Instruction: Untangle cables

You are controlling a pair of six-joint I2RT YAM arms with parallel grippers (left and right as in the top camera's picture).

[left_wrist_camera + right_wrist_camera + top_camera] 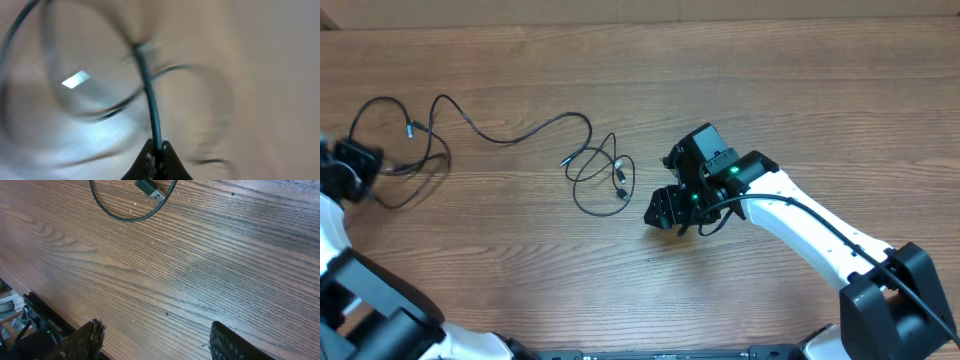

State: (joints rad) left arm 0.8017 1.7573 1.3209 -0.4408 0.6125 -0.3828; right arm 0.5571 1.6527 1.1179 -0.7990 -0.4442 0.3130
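Right gripper (155,342) hung low over the table (210,270), fingers (90,337) standing well apart, nothing between them. The wood was brown, straight-grained and matte, with fine specks. Just beyond lay a small coil (619,180) of thin black cord, with a flat metal-tipped plug (150,189) lying within the loop. From there one long cord snaked left across the table to a looser tangle at the left gripper (158,152), its tips pinched tight on a single strand (147,95); that view was badly blurred. The cables (500,141) looked light, limp and smooth-jacketed. Judged they would drag and slide rather than lift as one. The best hold seemed a free run near a plug, clear of crossings.
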